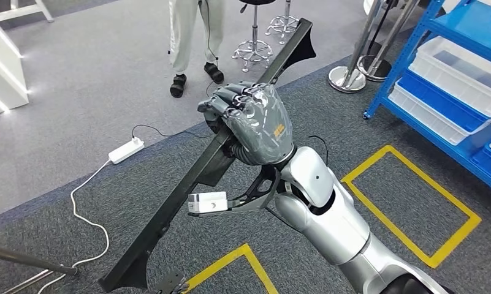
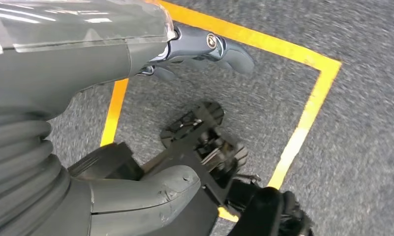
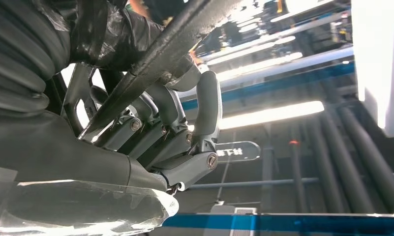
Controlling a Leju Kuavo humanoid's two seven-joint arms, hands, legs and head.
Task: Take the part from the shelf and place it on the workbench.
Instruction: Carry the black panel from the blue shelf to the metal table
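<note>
One long black part [image 1: 175, 202], a flat bar with flared ends, held off the floor in the right hand [image 1: 252, 119]. Fingers [image 1: 230, 98] curled over the bar near its middle; right wrist view shows fingers [image 3: 207, 105] wrapped round the bar's edge [image 3: 170, 44], thumb side under it. Grip closed on the part.

Long axis: diagonal in head view. Far end [image 1: 298, 40] points up and away toward the stools [image 1: 255, 43] and the person's legs [image 1: 190, 37]; near end [image 1: 123, 275] points down toward the robot's left side, low over the dark carpet [image 1: 59, 245]. Bar tilted, far end higher in the picture.

Right arm [image 1: 328, 214] silver, reaching forward from the lower right. Small white box [image 1: 207, 202] on a bracket at the wrist.

Left hand [image 2: 136, 191]: left wrist view, hanging above the carpet and a yellow tape square [image 2: 308, 113]. Thumb [image 2: 150, 194] and fingers [image 2: 219, 46] apart, nothing between them; spread, holding nothing.

Floor: yellow tape rectangle [image 1: 414, 208] to the right of the arm, another yellow corner [image 1: 230, 269] near the bottom edge. White power strip [image 1: 126, 150] with cord [image 1: 83, 208] on the grey floor at left. Blue shelf [image 1: 439, 92] with white bins [image 1: 457, 67] at the right edge. Chrome post bases [image 1: 347, 79] beside the shelf. Person standing at the top, wearing light trousers and dark sandals.
</note>
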